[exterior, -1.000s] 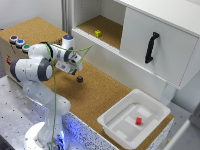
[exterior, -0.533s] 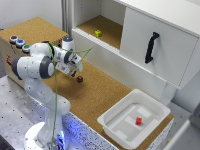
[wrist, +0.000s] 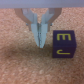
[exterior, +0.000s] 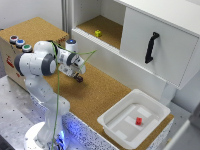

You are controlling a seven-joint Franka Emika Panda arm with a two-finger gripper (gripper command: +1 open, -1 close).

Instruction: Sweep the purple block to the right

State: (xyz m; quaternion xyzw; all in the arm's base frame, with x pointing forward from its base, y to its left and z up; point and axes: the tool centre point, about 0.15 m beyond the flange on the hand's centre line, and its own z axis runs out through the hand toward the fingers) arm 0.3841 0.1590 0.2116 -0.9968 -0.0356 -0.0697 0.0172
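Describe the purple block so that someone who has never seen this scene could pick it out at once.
Start at the cork worktop in front of the white cabinet, and find the gripper. The purple block sits on the cork right beside its fingertips. It is a tiny dark purple cube with yellow letters, unlike the yellow cube on the cabinet shelf or the red cube in the white bin.
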